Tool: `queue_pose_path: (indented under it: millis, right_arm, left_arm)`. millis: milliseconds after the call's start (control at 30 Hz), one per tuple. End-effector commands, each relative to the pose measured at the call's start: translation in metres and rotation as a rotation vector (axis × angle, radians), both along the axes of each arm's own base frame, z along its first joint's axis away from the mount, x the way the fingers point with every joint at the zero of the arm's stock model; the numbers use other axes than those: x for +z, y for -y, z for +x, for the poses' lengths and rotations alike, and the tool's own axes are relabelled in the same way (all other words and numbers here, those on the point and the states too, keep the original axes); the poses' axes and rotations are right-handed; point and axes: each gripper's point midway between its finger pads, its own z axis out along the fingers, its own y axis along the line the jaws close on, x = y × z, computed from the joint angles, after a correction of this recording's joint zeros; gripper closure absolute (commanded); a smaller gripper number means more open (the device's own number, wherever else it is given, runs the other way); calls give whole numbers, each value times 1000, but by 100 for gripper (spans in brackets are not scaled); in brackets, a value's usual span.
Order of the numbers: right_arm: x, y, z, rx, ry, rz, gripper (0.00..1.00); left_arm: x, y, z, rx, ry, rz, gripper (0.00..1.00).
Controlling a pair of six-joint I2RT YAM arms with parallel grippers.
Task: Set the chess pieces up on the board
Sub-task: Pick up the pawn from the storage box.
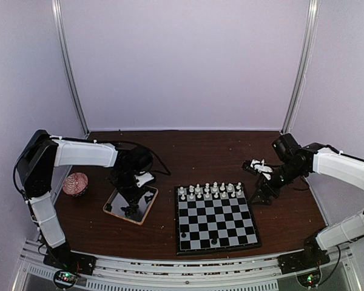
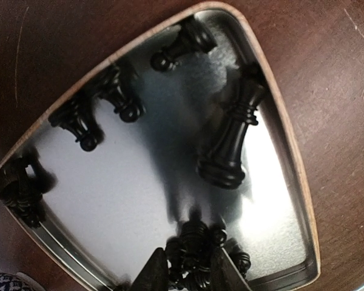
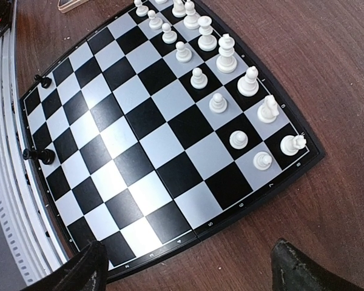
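The board (image 1: 216, 219) lies at the table's middle front. White chess pieces (image 1: 209, 190) fill its two far rows, and two black pieces (image 1: 183, 235) (image 1: 213, 241) stand on its two near rows. My left gripper (image 1: 133, 206) is down in the shallow tray (image 1: 112, 205). In the left wrist view its fingers (image 2: 153, 274) are closing on a black chess piece (image 2: 197, 248) within a cluster in the tray (image 2: 121, 182). Several more black pieces (image 2: 233, 136) lie there. My right gripper (image 3: 187, 254) is open and empty beside the board's right edge (image 3: 151, 145).
A pink patterned round object (image 1: 77, 183) sits left of the tray. A metal rail (image 1: 182, 274) runs along the near table edge. White walls close the back and sides. The right arm (image 1: 303, 160) hangs over the table right of the board.
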Motion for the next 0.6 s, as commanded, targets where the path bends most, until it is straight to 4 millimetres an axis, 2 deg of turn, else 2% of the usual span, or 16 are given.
queue_pose_path:
  millis: [0, 267, 567]
  right_arm:
    - [4, -5, 1, 30, 7, 8, 7]
    - [1, -7, 0, 36, -10, -2, 6]
    - [0, -8, -1, 41, -14, -5, 6]
  left_arm:
    - [5, 10, 12, -9, 26, -42, 76]
    - [-2, 7, 12, -10, 18, -22, 88]
    - [-1, 6, 16, -8, 30, -9, 95]
